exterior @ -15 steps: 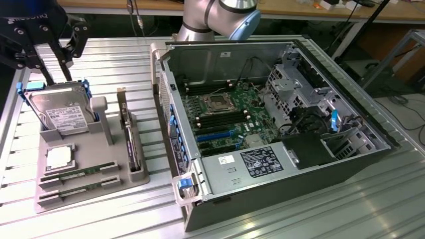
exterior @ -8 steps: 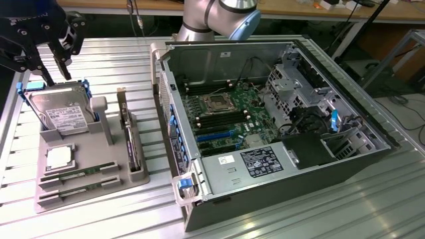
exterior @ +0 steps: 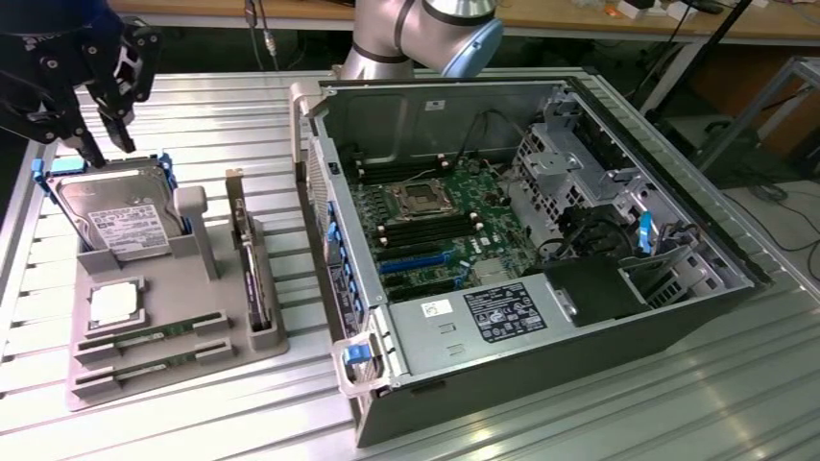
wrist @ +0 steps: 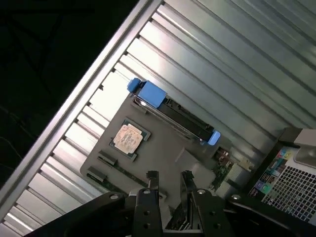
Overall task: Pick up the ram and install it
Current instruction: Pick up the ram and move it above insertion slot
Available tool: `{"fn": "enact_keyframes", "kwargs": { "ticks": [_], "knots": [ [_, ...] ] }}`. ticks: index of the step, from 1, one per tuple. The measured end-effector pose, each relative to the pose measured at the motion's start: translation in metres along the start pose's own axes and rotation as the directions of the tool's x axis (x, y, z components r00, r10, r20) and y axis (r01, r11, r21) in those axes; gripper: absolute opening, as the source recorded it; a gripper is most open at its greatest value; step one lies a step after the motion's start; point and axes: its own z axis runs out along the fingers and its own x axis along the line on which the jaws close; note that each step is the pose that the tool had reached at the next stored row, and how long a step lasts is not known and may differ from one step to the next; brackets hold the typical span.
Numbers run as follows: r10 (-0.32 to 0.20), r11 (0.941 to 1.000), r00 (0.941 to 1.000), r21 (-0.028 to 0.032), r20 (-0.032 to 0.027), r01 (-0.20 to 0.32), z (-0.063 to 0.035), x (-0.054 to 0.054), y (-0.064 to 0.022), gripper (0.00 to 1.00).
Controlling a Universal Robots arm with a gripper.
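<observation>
Two identical green ram sticks [exterior: 154,336] [exterior: 148,367] lie side by side in slots at the near end of a grey holder tray [exterior: 192,288]. The wrist view catches them at the tray's edge [wrist: 105,160]. My black gripper [exterior: 111,152] hangs open and empty, high above the middle of the tray, not far to the side of the ram. Its two fingers [wrist: 152,177] are apart in the wrist view, looking down on the tray [wrist: 158,143]. The open computer case [exterior: 539,240] holds the motherboard [exterior: 448,226] with dark memory slots.
The tray also carries an upright silver hard drive [exterior: 122,216] with blue tabs, a square CPU chip [exterior: 115,303] and an upright card [exterior: 250,264]. The case stands at the exterior view's right of the tray on a ribbed metal table [exterior: 615,403]. The table's edge [wrist: 84,98] runs nearby.
</observation>
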Motion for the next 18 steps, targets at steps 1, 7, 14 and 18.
{"fn": "enact_keyframes", "kwargs": {
  "ticks": [1,7,14,18],
  "knots": [
    [-0.035,0.9994,0.9994,-0.0009,-0.0015,0.035,0.0,0.0,0.0,0.32],
    [-0.162,0.9868,0.9868,-0.0046,-0.0068,0.162,0.0001,0.0,0.0,0.32],
    [-0.344,0.939,0.9389,-0.0111,-0.0137,0.344,0.0002,0.0,0.0,0.32],
    [-0.426,0.9048,0.9047,-0.0146,-0.0165,0.426,0.0002,0.0,0.0,0.32]
  ]
}}
